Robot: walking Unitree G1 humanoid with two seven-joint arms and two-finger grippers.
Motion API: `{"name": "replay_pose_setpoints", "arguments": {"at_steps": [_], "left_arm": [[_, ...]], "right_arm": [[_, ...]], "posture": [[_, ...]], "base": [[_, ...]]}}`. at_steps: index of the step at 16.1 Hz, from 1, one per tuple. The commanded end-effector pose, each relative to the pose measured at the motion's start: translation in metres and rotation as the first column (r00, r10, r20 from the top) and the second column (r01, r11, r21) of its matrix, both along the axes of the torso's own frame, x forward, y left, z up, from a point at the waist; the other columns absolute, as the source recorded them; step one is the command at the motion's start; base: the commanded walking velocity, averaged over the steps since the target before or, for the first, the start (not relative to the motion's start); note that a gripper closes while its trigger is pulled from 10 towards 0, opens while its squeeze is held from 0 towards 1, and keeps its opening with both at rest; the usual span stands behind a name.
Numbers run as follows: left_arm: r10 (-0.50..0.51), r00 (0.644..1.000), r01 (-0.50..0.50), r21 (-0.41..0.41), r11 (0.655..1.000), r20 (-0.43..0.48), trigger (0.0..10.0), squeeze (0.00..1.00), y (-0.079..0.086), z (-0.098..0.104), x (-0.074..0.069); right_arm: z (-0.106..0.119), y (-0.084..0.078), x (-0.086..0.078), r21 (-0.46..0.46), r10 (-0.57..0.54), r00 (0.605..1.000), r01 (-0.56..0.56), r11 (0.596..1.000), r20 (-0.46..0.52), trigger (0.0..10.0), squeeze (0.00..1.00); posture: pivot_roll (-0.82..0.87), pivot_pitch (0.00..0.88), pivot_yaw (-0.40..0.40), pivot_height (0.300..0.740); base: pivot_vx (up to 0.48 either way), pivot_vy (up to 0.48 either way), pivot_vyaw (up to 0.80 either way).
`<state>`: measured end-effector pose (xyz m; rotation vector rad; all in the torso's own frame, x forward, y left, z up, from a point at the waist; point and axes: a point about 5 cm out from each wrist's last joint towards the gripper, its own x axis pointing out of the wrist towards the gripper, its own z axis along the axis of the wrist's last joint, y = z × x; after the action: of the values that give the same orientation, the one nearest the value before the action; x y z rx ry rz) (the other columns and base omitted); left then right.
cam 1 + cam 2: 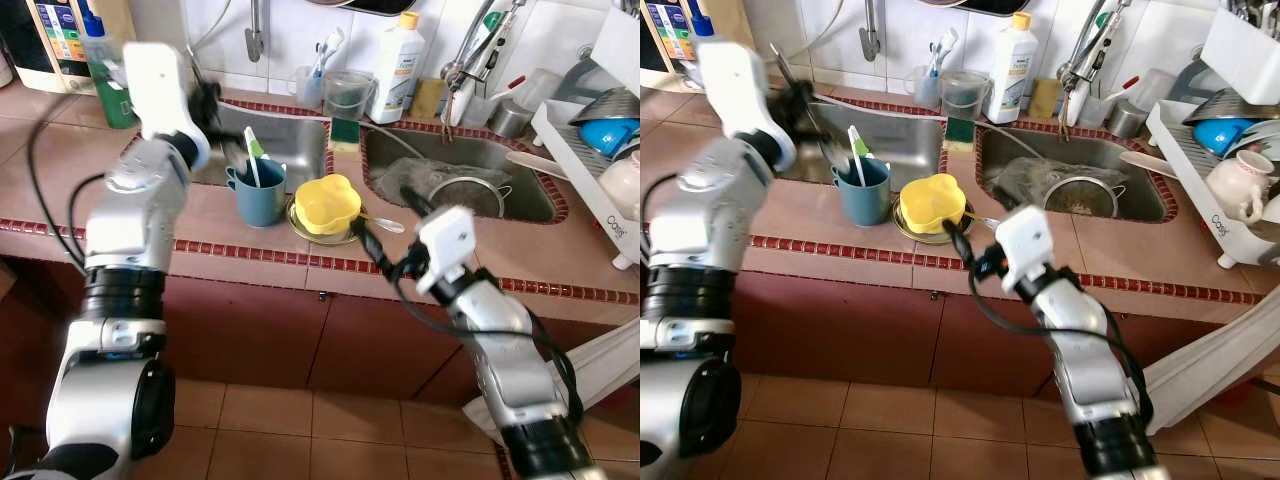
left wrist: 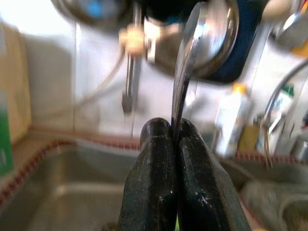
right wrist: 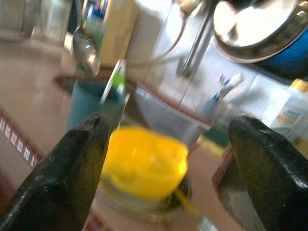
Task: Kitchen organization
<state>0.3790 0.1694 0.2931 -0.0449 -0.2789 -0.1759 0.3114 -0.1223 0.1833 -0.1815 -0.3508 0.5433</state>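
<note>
The left gripper (image 2: 174,144) is raised above the tiled counter's (image 1: 230,225) edge near the left steel sink basin (image 1: 285,140), its two black fingers pinched tight on the handle of a shiny metal spoon (image 2: 192,62), whose bowl hangs down below the fingertips. Just beside and below that gripper stands a blue mug (image 1: 258,193) with a green-and-white utensil (image 1: 252,152) leaning in it. The right gripper (image 3: 168,159) hovers low at the counter's front edge with its fingers spread wide apart, empty, pointing at the yellow flower-shaped bowl (image 1: 326,204) that sits on a small metal plate (image 1: 345,237) next to the mug.
</note>
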Motion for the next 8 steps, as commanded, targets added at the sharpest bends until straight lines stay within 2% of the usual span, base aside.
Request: {"name": "replay_pose_setpoints", "arguments": {"at_steps": [1, 3, 5, 7, 8], "left_arm": [[0.015, 0.998, -0.016, 0.020, 1.000, 0.064, 10.0, 0.00, 0.004, 0.005, -0.008], [0.043, 0.995, -0.045, 0.021, 0.999, 0.095, 10.0, 0.00, 0.013, -0.001, -0.019], [0.071, 0.991, -0.071, -0.002, 0.997, 0.114, 10.0, 0.00, 0.021, -0.004, -0.027], [0.079, 0.991, -0.080, 0.006, 0.997, 0.108, 10.0, 0.00, 0.024, -0.010, -0.031], [0.086, 0.992, -0.091, 0.046, 0.995, 0.096, 10.0, 0.00, 0.024, -0.018, -0.034]], "right_arm": [[0.008, -0.011, 0.005, 0.047, -0.037, 0.999, 0.037, 0.998, 0.010, 10.0, 0.00], [0.017, -0.020, 0.010, 0.143, -0.076, 0.997, 0.074, 0.987, 0.006, 10.0, 0.00], [0.022, -0.026, 0.013, 0.189, -0.094, 0.996, 0.092, 0.978, 0.005, 10.0, 0.00], [0.022, -0.026, 0.013, 0.194, -0.091, 0.996, 0.088, 0.977, 0.005, 10.0, 0.00], [0.022, -0.024, 0.014, 0.190, -0.079, 0.997, 0.076, 0.979, 0.008, 10.0, 0.00]], "posture": [[0.04, 0.000, -0.104, 0.740], [0.04, 0.000, -0.108, 0.740], [0.04, 0.000, -0.111, 0.740], [0.05, 0.000, -0.117, 0.740], [0.05, 0.000, -0.117, 0.740]], "base": [[0.000, 0.000, 0.00], [0.000, 0.000, 0.00], [0.000, 0.000, 0.00], [0.000, 0.000, 0.00], [0.000, 0.000, 0.00]]}}
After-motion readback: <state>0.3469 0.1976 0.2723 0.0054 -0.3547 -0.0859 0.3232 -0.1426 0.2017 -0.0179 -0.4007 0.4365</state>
